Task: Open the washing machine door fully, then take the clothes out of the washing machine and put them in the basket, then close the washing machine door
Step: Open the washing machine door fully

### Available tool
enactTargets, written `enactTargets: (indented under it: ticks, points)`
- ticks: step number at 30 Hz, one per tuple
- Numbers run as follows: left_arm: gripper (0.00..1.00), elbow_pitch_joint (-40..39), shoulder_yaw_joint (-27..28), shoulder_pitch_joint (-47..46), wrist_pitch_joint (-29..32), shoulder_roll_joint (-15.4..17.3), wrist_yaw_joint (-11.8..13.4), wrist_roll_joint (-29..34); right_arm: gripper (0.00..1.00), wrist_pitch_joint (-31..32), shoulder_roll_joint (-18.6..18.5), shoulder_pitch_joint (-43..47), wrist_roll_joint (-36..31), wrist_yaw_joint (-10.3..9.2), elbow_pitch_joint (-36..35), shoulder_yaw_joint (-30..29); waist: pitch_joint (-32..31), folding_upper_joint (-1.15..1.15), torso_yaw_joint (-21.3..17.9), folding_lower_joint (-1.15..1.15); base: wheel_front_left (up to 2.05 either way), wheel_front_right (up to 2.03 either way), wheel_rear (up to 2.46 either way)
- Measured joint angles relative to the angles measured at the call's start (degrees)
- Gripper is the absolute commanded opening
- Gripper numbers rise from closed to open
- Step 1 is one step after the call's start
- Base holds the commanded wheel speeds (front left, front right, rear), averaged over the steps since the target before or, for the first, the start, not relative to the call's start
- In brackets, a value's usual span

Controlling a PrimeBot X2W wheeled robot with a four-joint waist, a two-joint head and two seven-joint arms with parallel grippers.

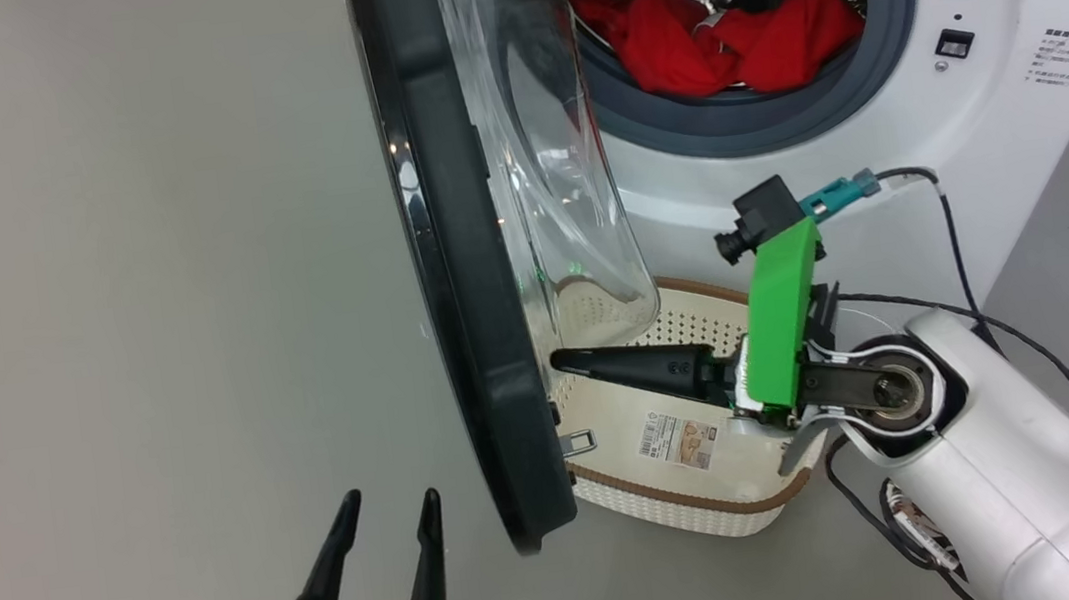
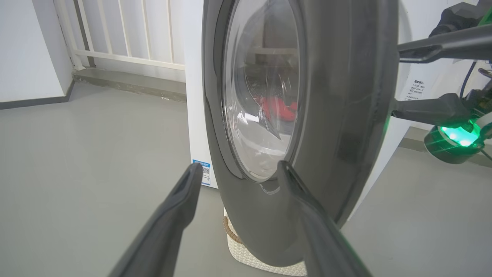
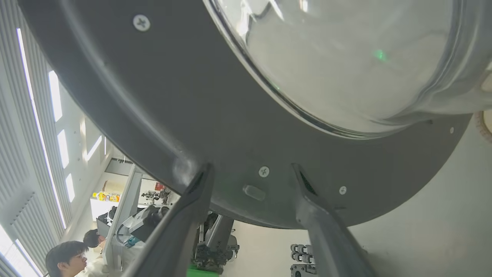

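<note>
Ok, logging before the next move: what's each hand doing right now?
Left hand: open, empty, pointing at the outer face of the washing machine door.
Right hand: open, holding nothing, fingers spread by the door's inner rim.

1. Robotics lab/test rm, not a home.
2. Bare grey floor (image 1: 140, 284), plain white walls (image 2: 30, 46); washing machine (image 1: 883, 180) at 1 o'clock.
3. R wrist view, 7 o'clock: people (image 3: 65, 257), machine gear (image 3: 215, 246).
</note>
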Motion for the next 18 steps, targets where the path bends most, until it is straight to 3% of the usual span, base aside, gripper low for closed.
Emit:
enactTargets:
  ticks: [18]
  points:
    - [1.00,1.4,4.6,1.1,0.0,0.0,-1.8,1.0,1.00,-9.7,-5.7,10.4,-2.2,0.00,-1.1,-0.9,-1.2,0.00,-3.8,0.00,0.00,0.00,0.00]
